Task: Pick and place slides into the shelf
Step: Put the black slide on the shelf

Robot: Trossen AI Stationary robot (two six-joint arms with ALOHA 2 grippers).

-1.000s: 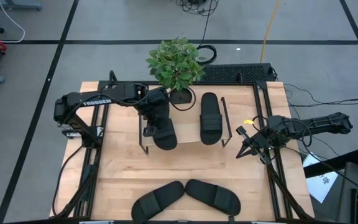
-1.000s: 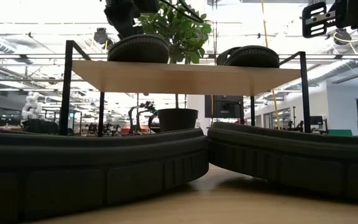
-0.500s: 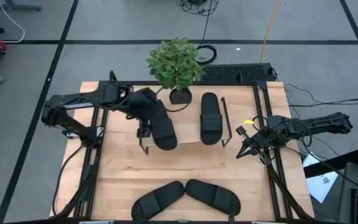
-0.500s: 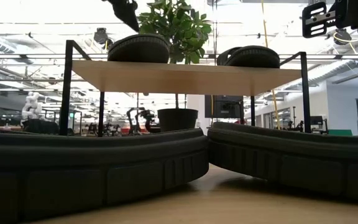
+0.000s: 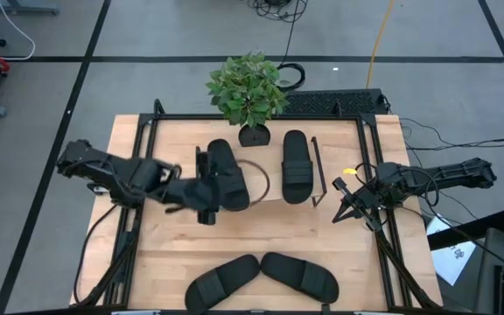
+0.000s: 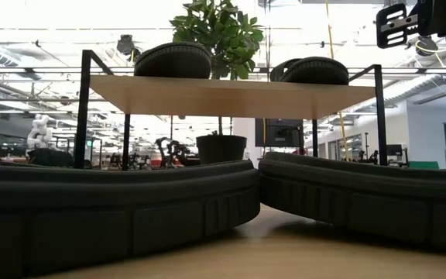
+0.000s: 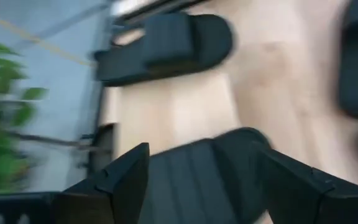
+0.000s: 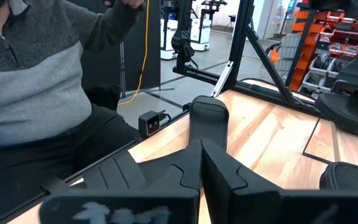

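Observation:
Two black slides lie on the shelf's plank top: the left one and the right one. Two more slides rest on their soles at the table's near edge, heels touching. My left gripper is open, hovering over the near-left part of the left shelf slide. My right gripper is shut, waiting right of the shelf.
A potted plant stands behind the shelf at the table's far edge. The shelf's dark end frames rise at both sides. Bare wood lies between the shelf and the near slides. A person in a grey top is beyond the table's near edge.
My left gripper has pulled back from the far part of the left shelf slide, swinging toward the table's near-left, and it has left the low view. The slide stays on the shelf, turned slightly. My right arm has kept still.

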